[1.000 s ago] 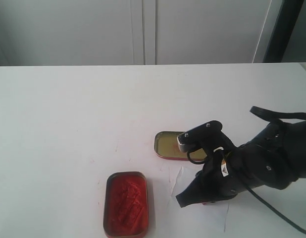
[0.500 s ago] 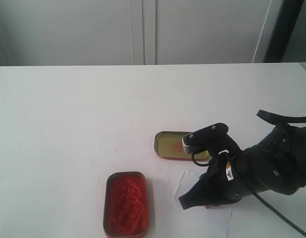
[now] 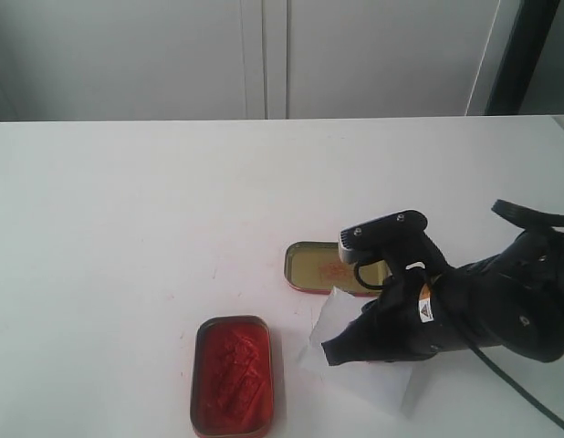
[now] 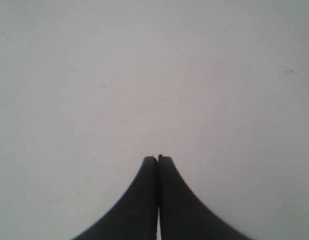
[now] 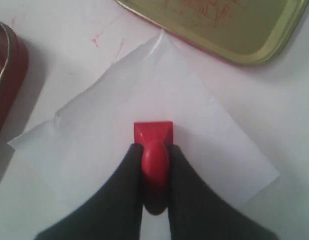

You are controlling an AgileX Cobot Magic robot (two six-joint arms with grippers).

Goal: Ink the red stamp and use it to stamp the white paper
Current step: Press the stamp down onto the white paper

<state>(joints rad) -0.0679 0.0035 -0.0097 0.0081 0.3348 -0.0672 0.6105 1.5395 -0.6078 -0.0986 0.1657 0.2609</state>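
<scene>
— Where is the red stamp (image 5: 154,142), and which way does it point?

— Over the middle of the white paper (image 5: 94,145). Its long axis runs in line with the fingers: the knobbed handle sits back between them and the block base sticks out past their tips, facing the sheet. I cannot tell whether the base touches the paper.

— And the claw holding it?

— The right gripper (image 5: 155,150) is clamped on the handle, one finger on each side.

— What lies around the paper?

— At its far corner is a gold tin lid (image 3: 323,267), stained with red marks. To the paper's left, near but apart, is the tin of red ink (image 3: 233,374).

— The other arm?

— The left gripper (image 4: 158,159) has its jaws pressed together with nothing between them, above the bare white tabletop (image 4: 144,75).
</scene>
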